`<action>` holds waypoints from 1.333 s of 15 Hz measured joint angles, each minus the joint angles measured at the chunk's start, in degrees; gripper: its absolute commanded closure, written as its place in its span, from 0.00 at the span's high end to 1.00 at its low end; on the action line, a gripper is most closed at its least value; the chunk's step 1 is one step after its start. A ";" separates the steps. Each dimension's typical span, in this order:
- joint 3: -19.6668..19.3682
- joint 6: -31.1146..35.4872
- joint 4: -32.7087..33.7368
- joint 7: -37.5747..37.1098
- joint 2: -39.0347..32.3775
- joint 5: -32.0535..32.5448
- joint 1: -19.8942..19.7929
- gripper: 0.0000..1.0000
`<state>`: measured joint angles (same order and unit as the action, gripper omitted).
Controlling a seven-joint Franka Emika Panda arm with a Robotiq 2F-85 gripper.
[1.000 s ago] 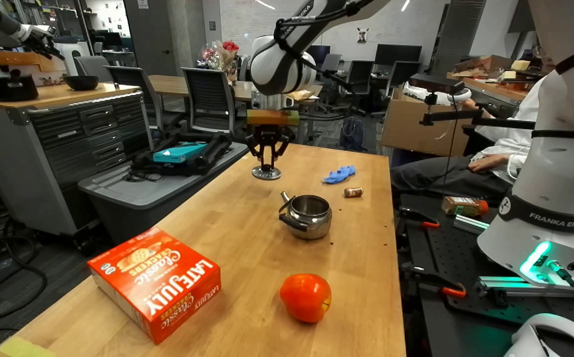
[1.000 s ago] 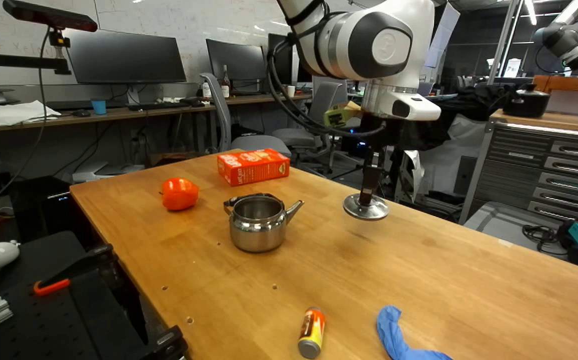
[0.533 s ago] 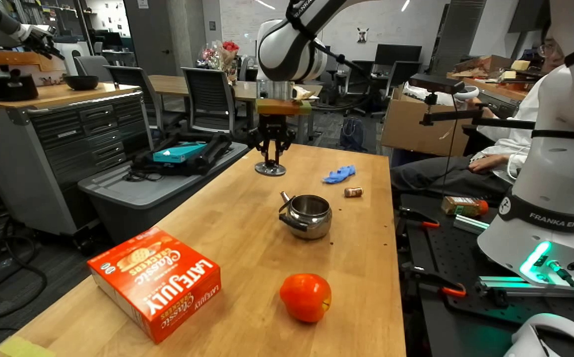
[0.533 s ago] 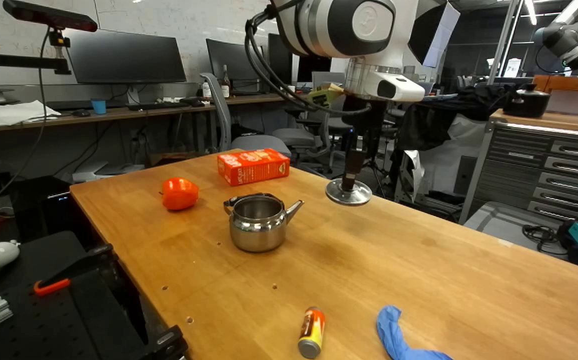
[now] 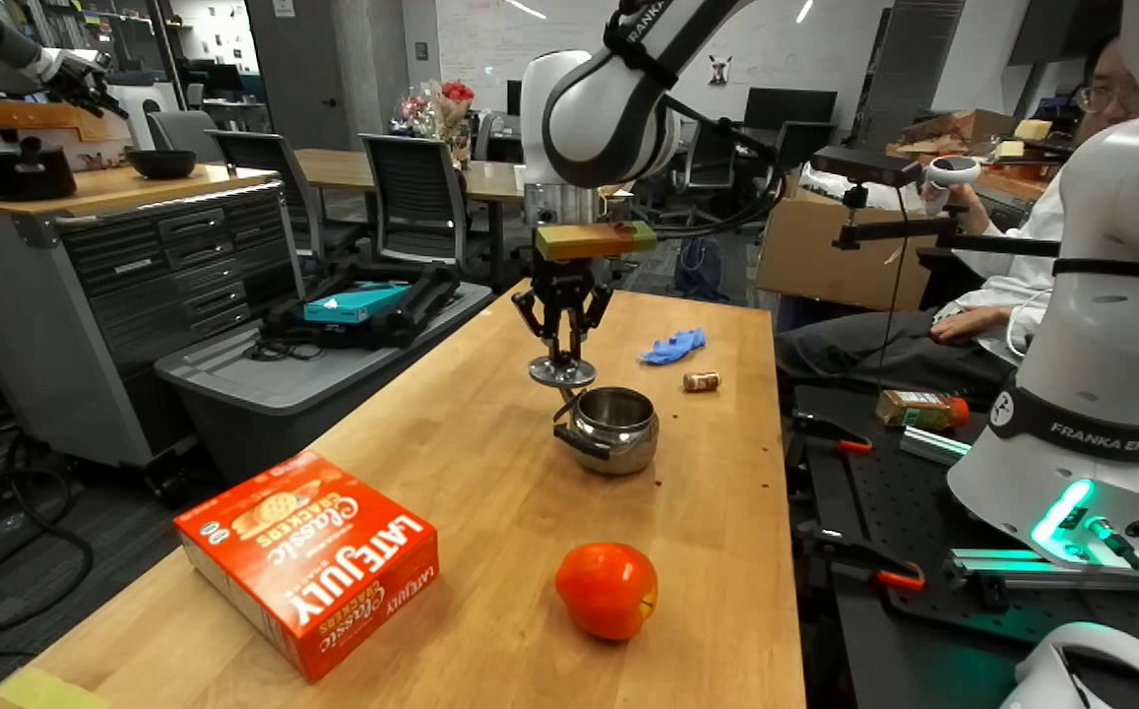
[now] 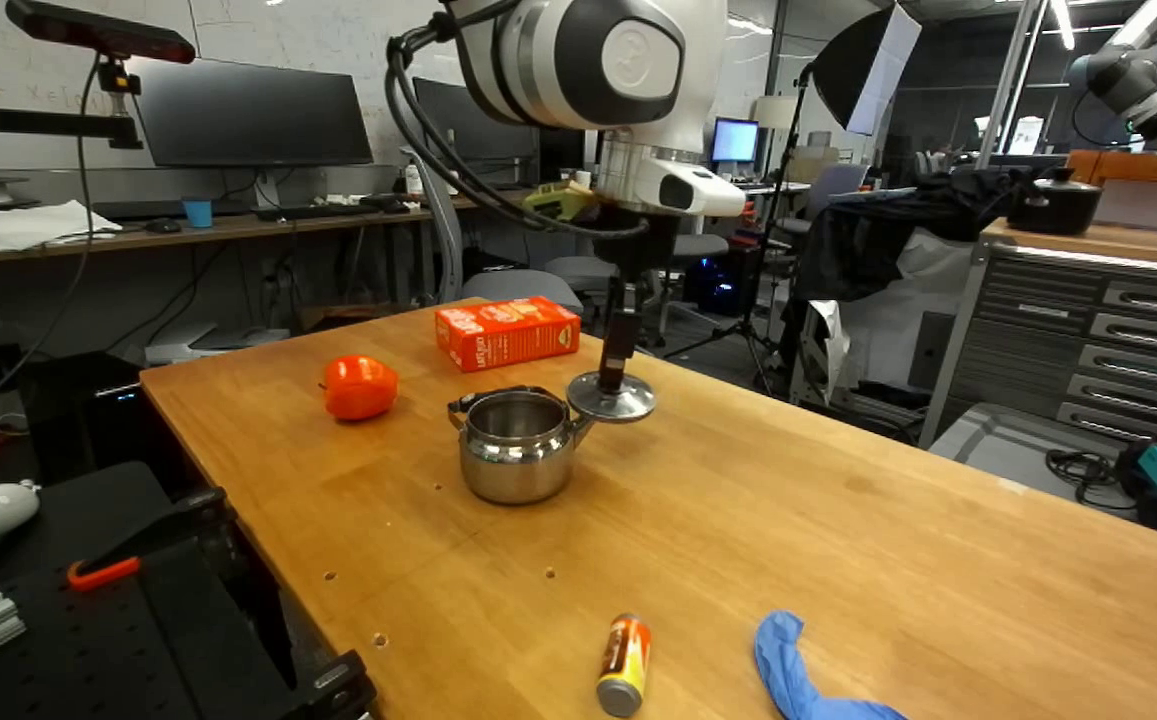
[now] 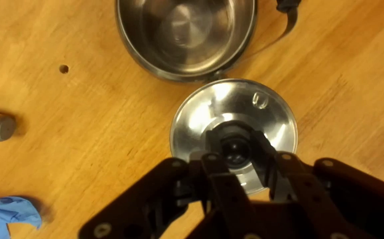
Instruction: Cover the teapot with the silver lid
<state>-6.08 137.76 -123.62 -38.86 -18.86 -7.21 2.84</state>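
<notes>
The shiny silver teapot (image 5: 618, 448) stands upright and uncovered on the wooden table, also in the other views (image 6: 516, 465) (image 7: 185, 64). Its dark handle is folded to the side. My gripper (image 5: 561, 353) points down and is shut on the dark knob of the silver lid (image 5: 579, 374). In an exterior view the lid (image 6: 628, 402), under the gripper (image 6: 613, 378), hangs roughly level beside the pot, over its spout. In the wrist view the lid (image 7: 231, 98) appears just below the pot's rim and hides most of the spout; the fingertips (image 7: 235, 146) flank the knob.
A red cracker box (image 5: 308, 561) and an orange-red ball-like pepper (image 5: 608, 591) lie on the table (image 5: 490, 551). A small can (image 6: 625, 665) and a blue glove (image 6: 803, 680) lie on the other side of the pot. Clamps (image 5: 864, 556) sit along the table's edge.
My gripper has carried the lid toward the teapot, and in the last half second also lower. The lid now overlaps the spout in view. The teapot has not moved.
</notes>
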 measured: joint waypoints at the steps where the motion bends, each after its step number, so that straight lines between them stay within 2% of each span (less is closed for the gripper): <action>1: 0.17 0.99 -1.60 0.00 0.82 0.62 0.66 0.10; 6: 1.08 5.39 -8.92 0.00 6.41 2.87 2.32 0.10; 12: 2.37 6.54 -15.20 0.86 12.42 4.92 2.35 0.10; 20: 3.51 6.21 -16.68 4.24 12.27 4.97 2.34 0.10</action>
<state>-2.57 143.97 -140.30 -34.62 -6.59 -2.23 5.18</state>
